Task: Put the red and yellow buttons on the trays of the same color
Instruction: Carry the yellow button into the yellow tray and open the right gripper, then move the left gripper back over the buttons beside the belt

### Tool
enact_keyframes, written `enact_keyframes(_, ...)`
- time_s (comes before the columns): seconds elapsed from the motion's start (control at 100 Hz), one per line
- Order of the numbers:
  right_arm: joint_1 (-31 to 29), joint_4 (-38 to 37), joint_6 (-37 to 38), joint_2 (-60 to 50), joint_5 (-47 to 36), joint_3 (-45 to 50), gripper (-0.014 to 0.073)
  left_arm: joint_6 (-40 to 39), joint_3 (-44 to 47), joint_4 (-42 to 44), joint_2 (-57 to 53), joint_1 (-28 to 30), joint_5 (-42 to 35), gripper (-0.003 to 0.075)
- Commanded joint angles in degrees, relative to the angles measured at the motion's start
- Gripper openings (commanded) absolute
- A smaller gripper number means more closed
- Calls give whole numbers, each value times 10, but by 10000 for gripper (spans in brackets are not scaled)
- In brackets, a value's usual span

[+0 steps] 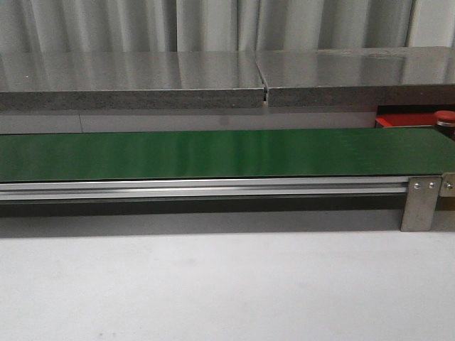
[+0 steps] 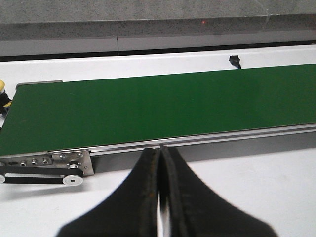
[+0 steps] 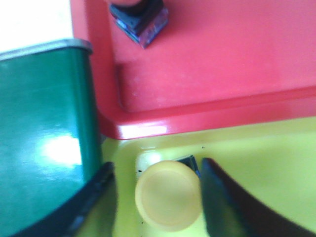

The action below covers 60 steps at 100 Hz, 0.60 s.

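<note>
In the right wrist view a yellow button [image 3: 168, 196] stands on the yellow tray [image 3: 256, 153], near its corner. My right gripper [image 3: 160, 197] is open around it: a gap shows at one finger, while the other finger [image 3: 219, 197] sits close against the cap. Beside it lies the red tray [image 3: 222, 64], holding a dark-based button [image 3: 139, 19] cut off by the frame edge. The front view shows a bit of the red tray [image 1: 398, 121] and a red button cap [image 1: 445, 116] at far right. My left gripper [image 2: 160, 153] is shut and empty, over the white table before the belt.
The long green belt [image 1: 213, 153] runs across the table on a metal rail [image 1: 206, 188], and its end [image 3: 44, 133] borders both trays. A grey ledge [image 1: 213, 85] stands behind. A small yellow-topped object [image 2: 3, 94] sits past the belt's left end.
</note>
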Motion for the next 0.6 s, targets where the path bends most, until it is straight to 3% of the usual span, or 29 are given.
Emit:
enact_keyframes(0.0,13,-13,-11,-52,-15,-14,172,-3,-14,-7,4,-5,-44,-19)
enact_keyframes(0.14,43,-42,-11,-80,-8,-14,-76,-3,-14,-7,4,-5,-44,-19)
enact_keyframes(0.59,150,-82,-10,-163,-4,5,-67,-3,-14,-7,4,-5,-44,-19)
